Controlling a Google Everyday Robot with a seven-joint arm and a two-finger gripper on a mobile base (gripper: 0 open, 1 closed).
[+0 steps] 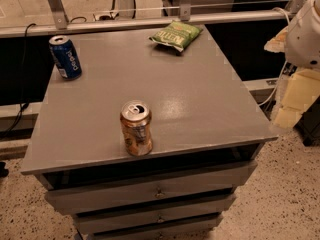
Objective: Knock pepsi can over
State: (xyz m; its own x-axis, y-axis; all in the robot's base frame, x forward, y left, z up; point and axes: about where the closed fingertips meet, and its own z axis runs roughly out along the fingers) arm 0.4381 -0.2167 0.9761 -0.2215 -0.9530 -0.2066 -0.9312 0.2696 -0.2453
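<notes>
Pepsi can (65, 57) stands upright far-left on the grey cabinet (200, 101); tool (294, 103) off its right edge, state unclear.

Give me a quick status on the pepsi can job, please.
Claw right of table, away from cans. Pepsi can upright, back-left corner. Orange can front centre, chip bag at back, both apart from it.
</notes>
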